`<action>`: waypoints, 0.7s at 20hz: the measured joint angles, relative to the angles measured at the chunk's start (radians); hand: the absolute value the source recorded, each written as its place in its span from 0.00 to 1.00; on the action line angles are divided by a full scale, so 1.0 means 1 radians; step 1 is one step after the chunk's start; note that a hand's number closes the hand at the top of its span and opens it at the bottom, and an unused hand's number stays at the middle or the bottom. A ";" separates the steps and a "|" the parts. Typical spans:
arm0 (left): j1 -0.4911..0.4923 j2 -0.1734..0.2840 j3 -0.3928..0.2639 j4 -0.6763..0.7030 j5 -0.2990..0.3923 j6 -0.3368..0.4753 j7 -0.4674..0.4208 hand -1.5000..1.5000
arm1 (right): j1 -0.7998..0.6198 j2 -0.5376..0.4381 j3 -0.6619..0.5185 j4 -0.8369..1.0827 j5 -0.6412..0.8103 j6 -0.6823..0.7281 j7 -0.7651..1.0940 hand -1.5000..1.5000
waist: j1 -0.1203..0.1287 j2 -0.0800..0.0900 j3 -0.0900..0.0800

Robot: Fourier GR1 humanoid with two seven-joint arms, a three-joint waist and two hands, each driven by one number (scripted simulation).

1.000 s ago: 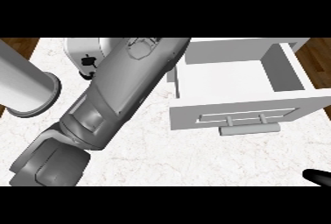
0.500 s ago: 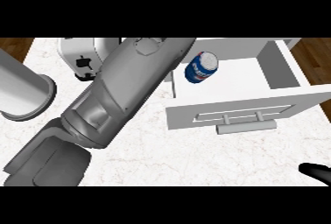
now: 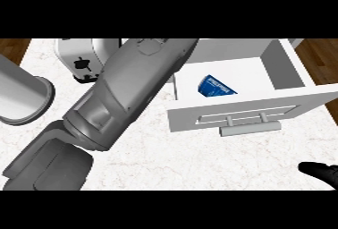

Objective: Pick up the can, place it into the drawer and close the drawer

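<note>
The blue can (image 3: 214, 86) lies tilted inside the open white drawer (image 3: 285, 60), its lower part hidden behind the drawer's front panel (image 3: 198, 109). A bar handle (image 3: 249, 129) sticks out below that panel. My left forearm (image 3: 125, 94) runs from the lower left up to the top edge beside the drawer's left wall. Its hand is cut off by the top edge and does not show. A black part of my right hand (image 3: 321, 172) shows at the lower right corner, well apart from the drawer.
A grey toaster-like appliance (image 3: 80, 58) stands at the back left, partly behind my left forearm. A large grey cylinder (image 3: 20, 96) stands at the left edge. Wooden floor (image 3: 323, 53) shows past the counter's right side.
The can, absent a second ago, appeared above the drawer's left part and now lies lower inside it. My right hand has come slightly further into view.
</note>
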 measured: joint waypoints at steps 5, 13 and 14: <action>-0.012 0.000 0.008 0.004 0.044 0.003 -0.016 0.00 | -0.051 -0.058 0.046 0.023 0.114 0.020 -0.039 0.00 | 0.009 0.001 -0.001; -0.020 0.000 0.029 0.018 0.094 -0.001 -0.063 0.00 | -0.134 -0.113 0.177 0.157 0.388 0.000 -0.123 0.00 | 0.040 0.001 -0.001; -0.020 0.000 0.030 0.021 0.097 -0.002 -0.071 0.00 | -0.147 -0.117 0.200 0.181 0.424 -0.006 -0.135 0.00 | 0.043 0.001 -0.001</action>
